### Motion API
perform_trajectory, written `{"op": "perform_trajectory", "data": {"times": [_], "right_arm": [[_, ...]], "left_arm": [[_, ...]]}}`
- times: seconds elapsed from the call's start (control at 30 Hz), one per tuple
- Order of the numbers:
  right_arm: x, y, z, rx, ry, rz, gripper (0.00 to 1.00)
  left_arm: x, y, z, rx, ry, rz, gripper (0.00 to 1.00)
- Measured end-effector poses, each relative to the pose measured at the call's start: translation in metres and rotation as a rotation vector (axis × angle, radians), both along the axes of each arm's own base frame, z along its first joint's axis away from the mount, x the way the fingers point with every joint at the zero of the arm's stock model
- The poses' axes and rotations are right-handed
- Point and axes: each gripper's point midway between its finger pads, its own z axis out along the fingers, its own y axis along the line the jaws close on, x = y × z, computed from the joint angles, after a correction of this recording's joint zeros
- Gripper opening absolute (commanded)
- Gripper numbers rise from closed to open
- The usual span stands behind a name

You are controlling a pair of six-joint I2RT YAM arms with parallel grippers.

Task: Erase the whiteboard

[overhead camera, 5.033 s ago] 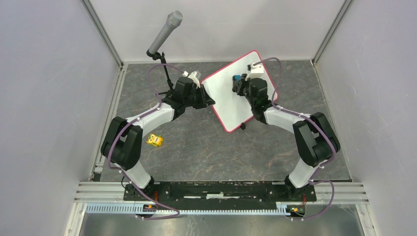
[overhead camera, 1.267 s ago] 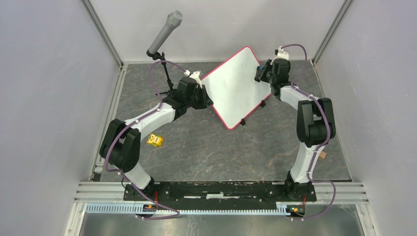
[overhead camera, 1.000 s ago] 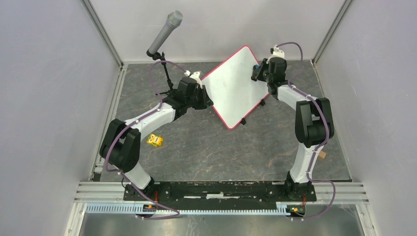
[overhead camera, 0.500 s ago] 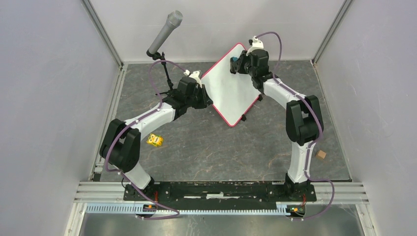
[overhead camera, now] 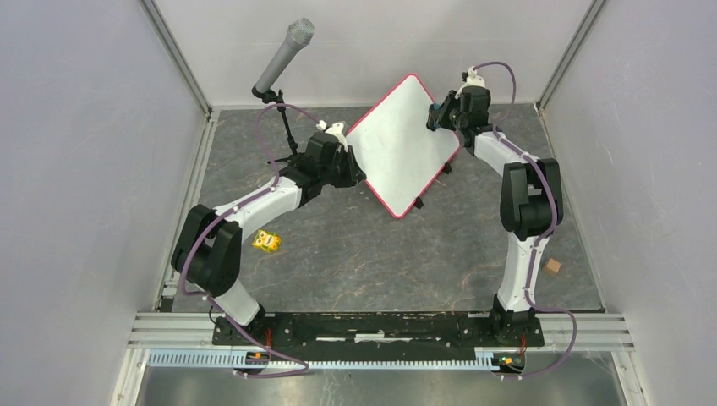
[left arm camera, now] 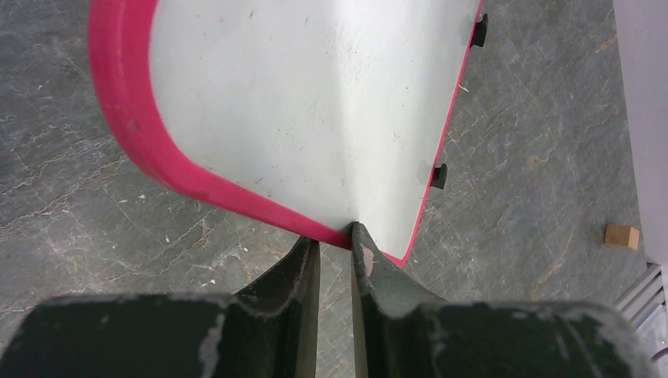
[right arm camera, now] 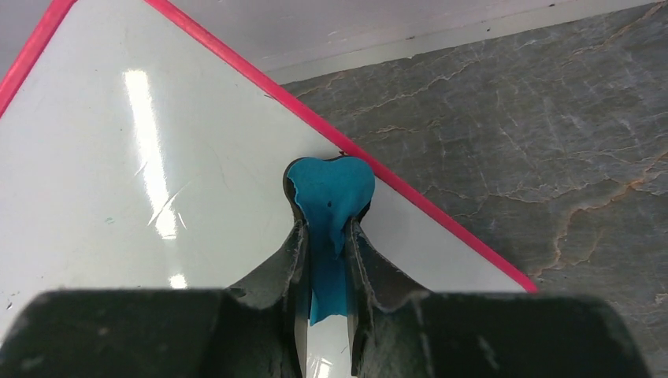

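The whiteboard (overhead camera: 402,144), tilted up from the bench (overhead camera: 355,245) at upper centre, is clamped by its pink rim in the left claw (left arm camera: 335,236). A blue wipe (right arm camera: 329,185) is pinched in the right claw (right arm camera: 324,227). The board is judged light, stiff and slick, and best gripped at the rim.
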Motion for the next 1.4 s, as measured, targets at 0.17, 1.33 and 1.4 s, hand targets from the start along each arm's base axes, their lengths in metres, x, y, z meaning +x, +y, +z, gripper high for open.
{"op": "perform_trajectory", "data": {"times": [0.17, 1.33, 1.4], "right_arm": [[-0.004, 0.015, 0.009, -0.047, -0.025, 0.020, 0.22], [-0.066, -0.005, -0.029, -0.040, 0.094, 0.029, 0.23], [-0.076, 0.003, -0.021, -0.046, 0.081, 0.056, 0.23]], "left_arm": [[-0.001, 0.000, -0.001, 0.003, 0.005, -0.001, 0.02], [-0.002, -0.002, -0.001, 0.008, 0.003, -0.002, 0.14], [-0.003, -0.002, 0.000, 0.010, 0.008, -0.003, 0.28]]}}
